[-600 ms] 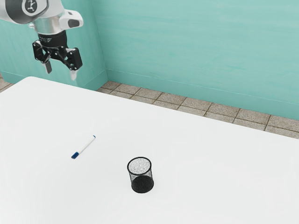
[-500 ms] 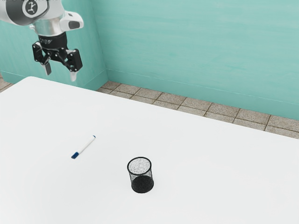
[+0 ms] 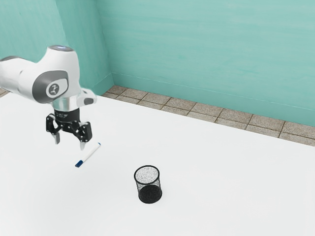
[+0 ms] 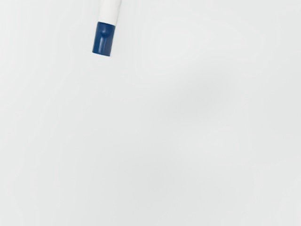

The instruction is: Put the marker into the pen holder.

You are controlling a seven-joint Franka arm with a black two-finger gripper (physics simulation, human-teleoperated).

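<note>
My gripper (image 3: 69,143) hangs above the table at the exterior view's left, its two fingers spread apart with nothing between them. Just beyond it toward the exterior view's right lies the marker (image 3: 89,154), white with a blue cap, flat on the table. The wrist view shows the capped end of the marker (image 4: 104,38), with the rest of its body cut off by the frame. A black mesh pen holder (image 3: 149,192) stands upright on the table, farther to the exterior view's right than the marker, apart from it.
The white table (image 3: 221,182) spreads under everything. Beyond its far edge are a tiled floor (image 3: 195,111) and a teal wall (image 3: 206,54).
My arm and gripper have come down and a little toward the exterior view's right, closer to the marker. The marker and pen holder have stayed where they were.
</note>
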